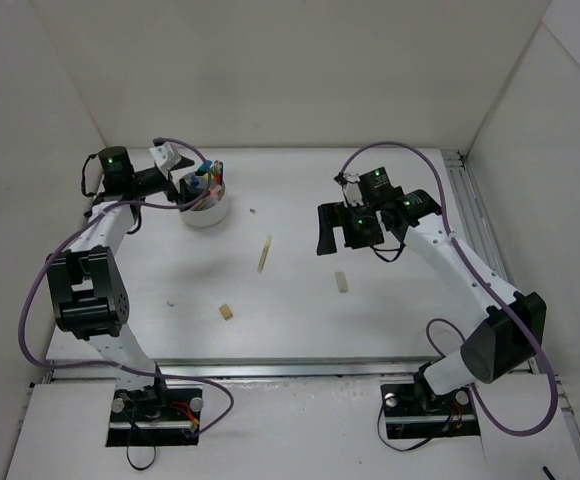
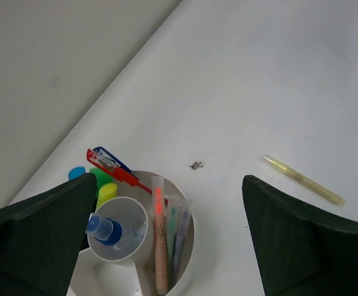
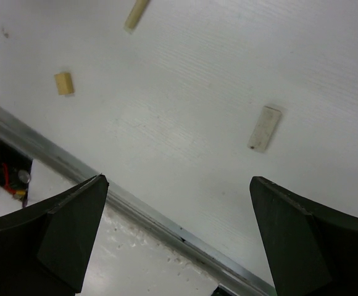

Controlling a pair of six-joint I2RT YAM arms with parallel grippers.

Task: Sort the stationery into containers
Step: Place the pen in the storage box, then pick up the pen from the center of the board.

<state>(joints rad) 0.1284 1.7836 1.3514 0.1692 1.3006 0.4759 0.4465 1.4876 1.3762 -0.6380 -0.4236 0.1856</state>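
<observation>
At the far left corner of the surface: white divided bowl [image 1: 208, 212], holding pens [image 2: 162, 246], highlighters [image 2: 105, 188] and a white-blue tube [image 2: 108, 229]. Left pincer [image 2: 168, 185] hangs over it, jaws wide apart, nothing held. Mid-surface: cream stick [image 1: 264, 253], lying loose. Toward the near edge: one beige eraser [image 1: 226, 312]; a paler eraser [image 1: 341, 282] right of centre. Right pincer [image 3: 179, 182] above the right half, jaws spread, empty.

L gripper [image 2: 168, 179] jaws spread wide, arm reaching far-left; R gripper [image 3: 178, 180] likewise, arm angled inward, both empty.
</observation>
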